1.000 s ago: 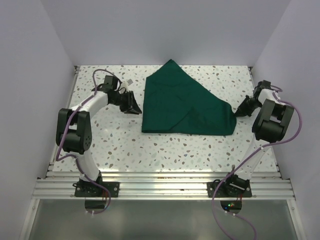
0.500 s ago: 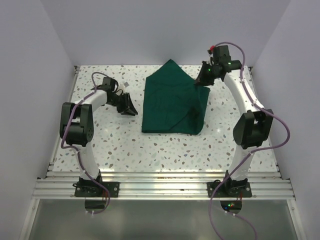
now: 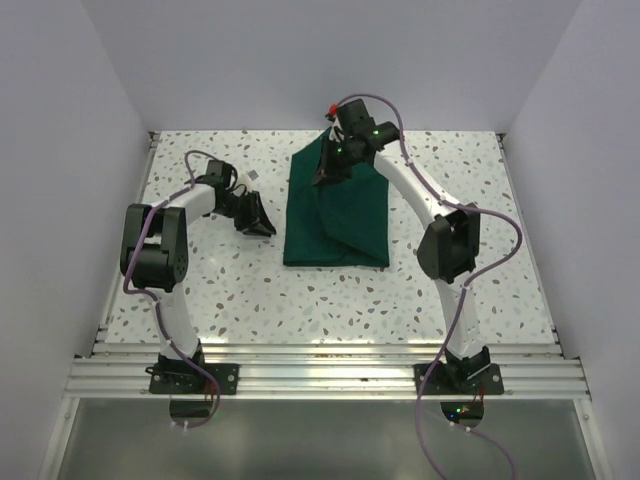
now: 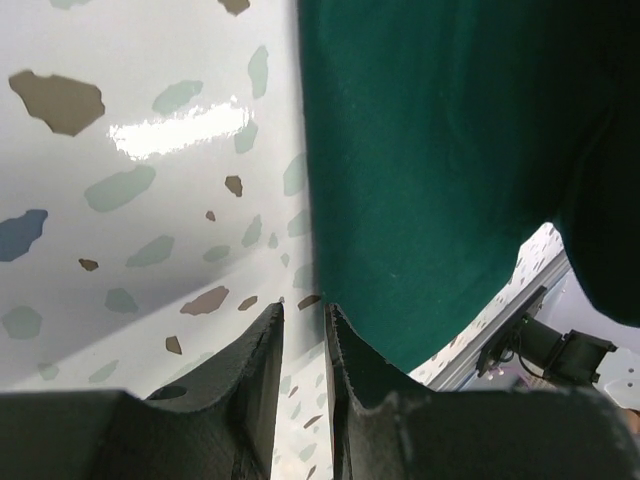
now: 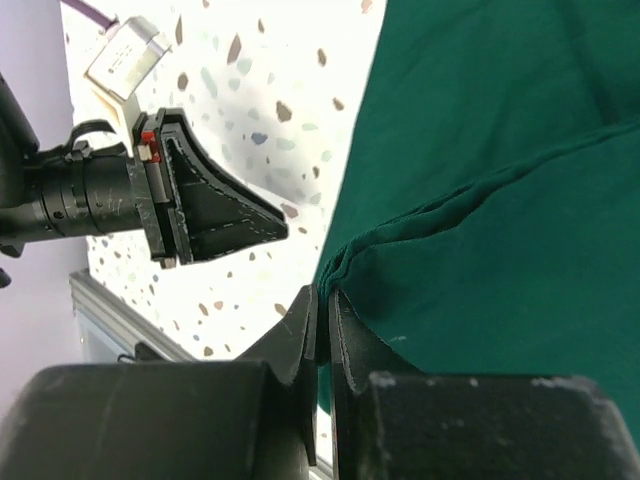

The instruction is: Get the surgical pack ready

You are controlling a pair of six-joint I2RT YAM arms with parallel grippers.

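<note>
The surgical pack (image 3: 340,225) is a dark green cloth drape lying mid-table, its right part folded over toward the left. My right gripper (image 3: 322,175) hovers over the drape's upper left and is shut on a bunched corner of the cloth (image 5: 345,262); in the right wrist view that gripper (image 5: 322,295) pinches the gathered edge. My left gripper (image 3: 262,222) rests low on the table just left of the drape's left edge. In its own view the left gripper (image 4: 303,310) shows a narrow gap with only table between the fingers, and the drape (image 4: 440,150) lies just beyond.
A small pale camera is mounted on the left gripper. White walls close in the left, back and right sides. An aluminium rail (image 3: 320,365) runs along the near edge by the arm bases.
The right arm has swept from the table's right edge up and across to the left, carrying the cloth corner and folding the drape's right part over. The left gripper has barely moved.
</note>
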